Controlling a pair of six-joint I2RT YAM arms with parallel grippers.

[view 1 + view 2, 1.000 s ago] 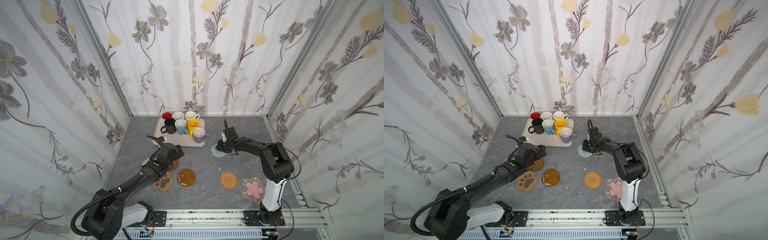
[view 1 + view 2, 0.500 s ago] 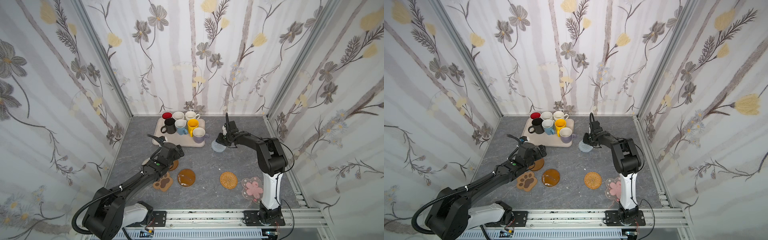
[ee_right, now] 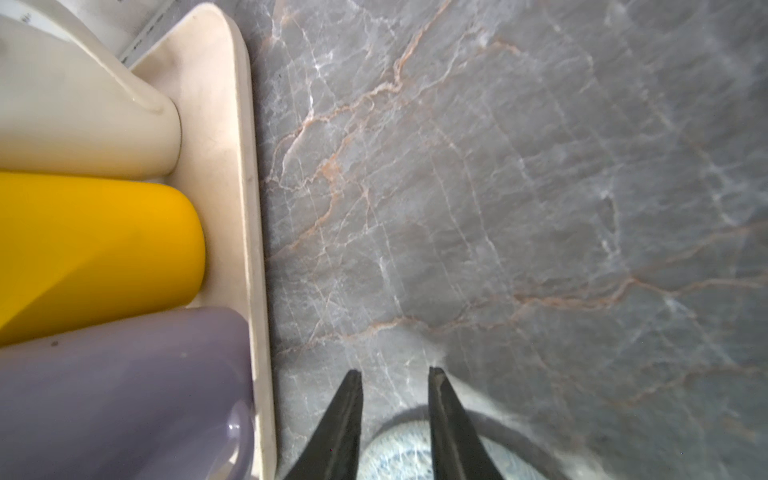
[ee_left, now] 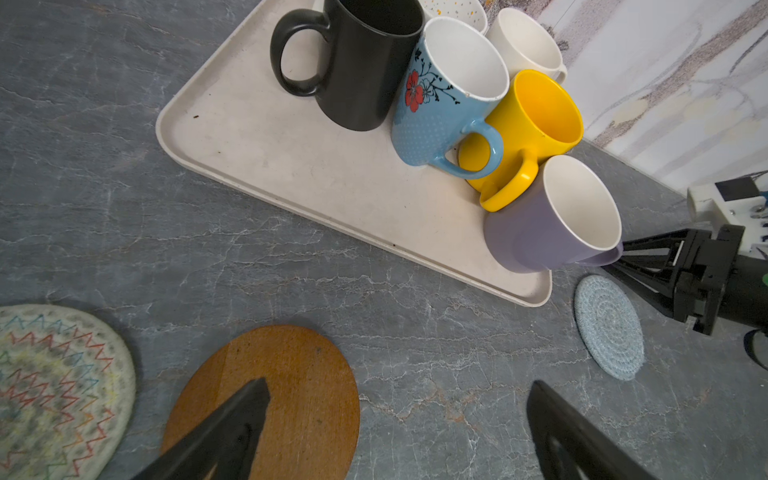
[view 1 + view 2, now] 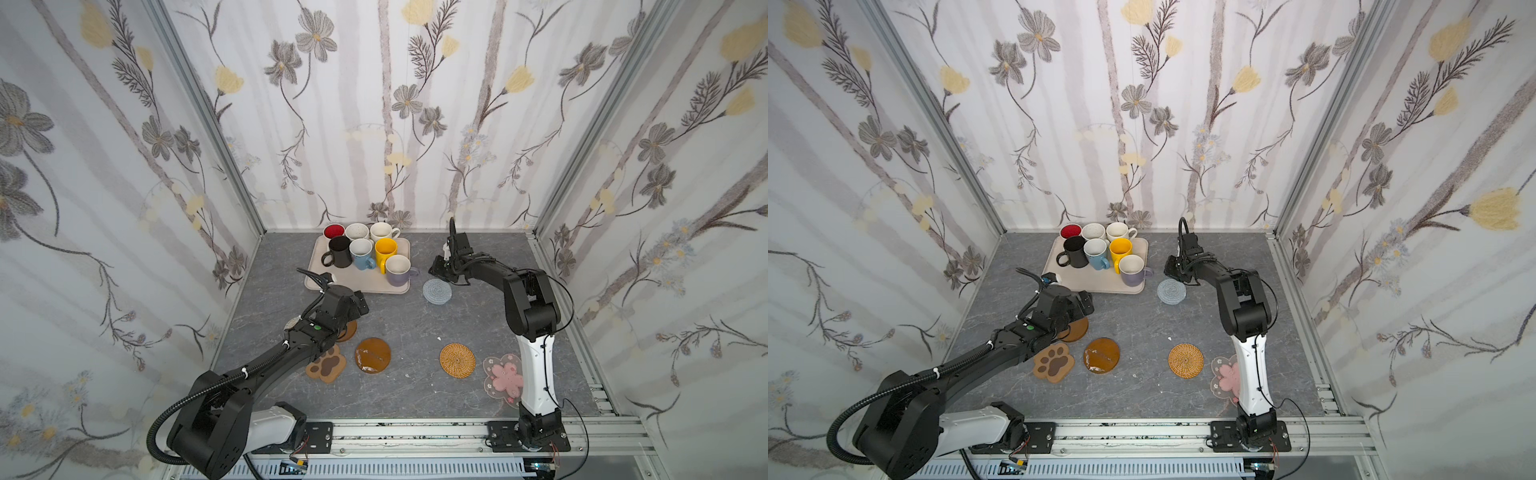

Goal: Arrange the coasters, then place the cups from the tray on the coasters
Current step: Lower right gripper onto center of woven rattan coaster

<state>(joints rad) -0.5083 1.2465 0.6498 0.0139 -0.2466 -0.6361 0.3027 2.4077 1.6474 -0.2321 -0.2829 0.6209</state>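
Seven cups stand bunched on the beige tray (image 5: 353, 284) at the back, among them black (image 5: 340, 251), yellow (image 5: 385, 251) and lavender (image 5: 398, 269). The pale blue coaster (image 5: 437, 292) lies flat on the table just right of the tray. My right gripper (image 5: 440, 270) hovers over its far edge beside the lavender cup. Its jaws are narrowly open with only table between them (image 3: 395, 374). My left gripper (image 4: 399, 386) is wide open over an amber disc coaster (image 4: 291, 399), with the whitish spiral coaster (image 4: 54, 390) beside it.
Toward the front lie the paw-print coaster (image 5: 327, 365), a second amber disc (image 5: 372, 355), the rattan coaster (image 5: 457, 360) and the pink-flower coaster (image 5: 503, 376), which is by the right arm's base. Floral walls close in three sides.
The right gripper has moved back toward the rear wall and lifted off the pale blue coaster, which shifted slightly back the same way. The left arm has barely moved.
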